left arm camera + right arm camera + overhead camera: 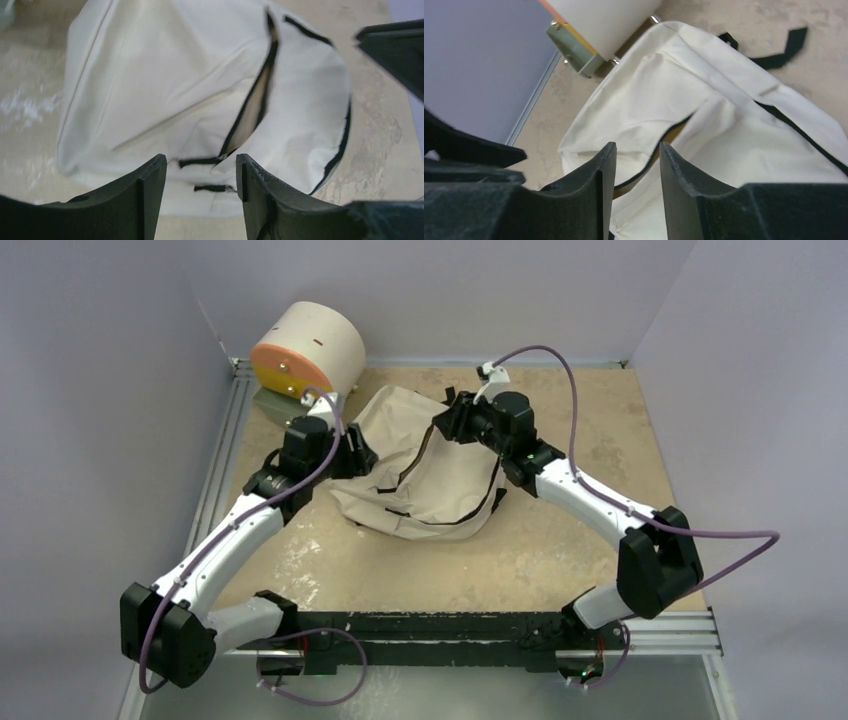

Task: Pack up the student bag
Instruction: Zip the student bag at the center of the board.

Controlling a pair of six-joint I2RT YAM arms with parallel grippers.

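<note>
Flanking 1 student bag [440, 480]: left end effector [200, 167] & right end effector [636, 150].

student bag [440, 490]: soft matt cloth | table [640, 440]: rough, mottled, matt

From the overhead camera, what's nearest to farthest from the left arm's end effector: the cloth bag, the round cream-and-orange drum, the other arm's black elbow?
From the left end effector:
1. student bag, directly beside it, to its right.
2. cream-and-orange drum, behind it, in the far left corner.
3. right arm's elbow, far off at the near right.
</note>
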